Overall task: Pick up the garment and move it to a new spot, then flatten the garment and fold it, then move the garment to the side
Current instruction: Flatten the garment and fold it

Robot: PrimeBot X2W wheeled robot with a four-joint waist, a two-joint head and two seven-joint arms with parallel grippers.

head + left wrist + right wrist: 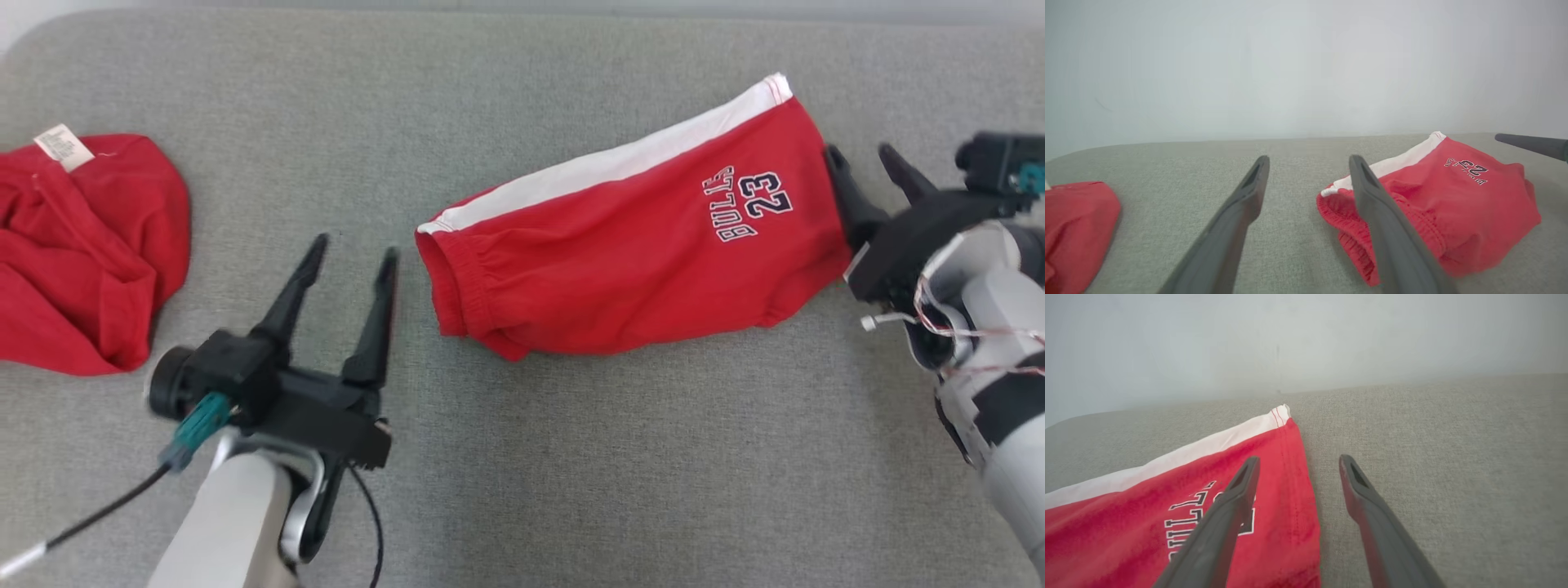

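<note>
Red jersey shorts (629, 245) with a white side stripe and a dark "BULLS 23" print are lying doubled over, leg on leg, on the grey woven fabric surface (571, 474). In my head view they are running from the elastic waistband at 8 o'clock to the hem at 2 o'clock. I am reading this as the fold being done and the move to the side coming up.

The left gripper (355, 247) is sitting just off the waistband at 9 o'clock, jaws spread wide and holding nothing. The right gripper (859, 151) is standing at the hem at 3 o'clock, likewise wide and empty, one finger over the cloth's edge.

A crumpled red cotton garment (82, 253) is occupying the far 9 o'clock side.

Next, I am expecting each gripper to need all layers at its end, both lifting together.
</note>
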